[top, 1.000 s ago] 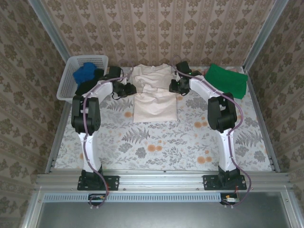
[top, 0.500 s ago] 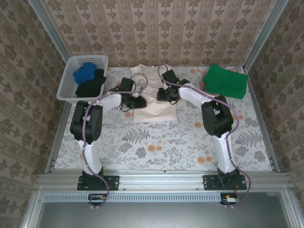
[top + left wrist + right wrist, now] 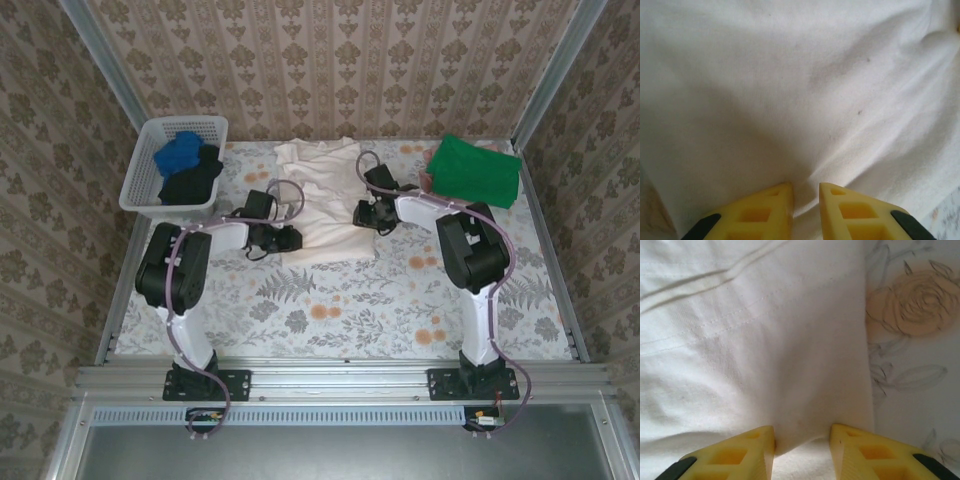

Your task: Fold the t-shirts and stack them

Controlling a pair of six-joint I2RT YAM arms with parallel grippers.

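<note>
T-shirts, running left to right for you: the blue t-shirt (image 3: 178,155) and black t-shirt (image 3: 192,183) sit in the white basket (image 3: 140,172) at the far left. Your left gripper (image 3: 292,240) is part open at the near-left edge of the cream t-shirt (image 3: 322,195), which lies spread on the table (image 3: 350,300), far centre. Your right gripper (image 3: 360,215) sits at that shirt's right edge with cloth between its half-parted jaws. Can't tell if it's actually gripping. Far right lies the folded green t-shirt (image 3: 478,170), with a pink t-shirt (image 3: 427,180) peeking out at its left edge.
</note>
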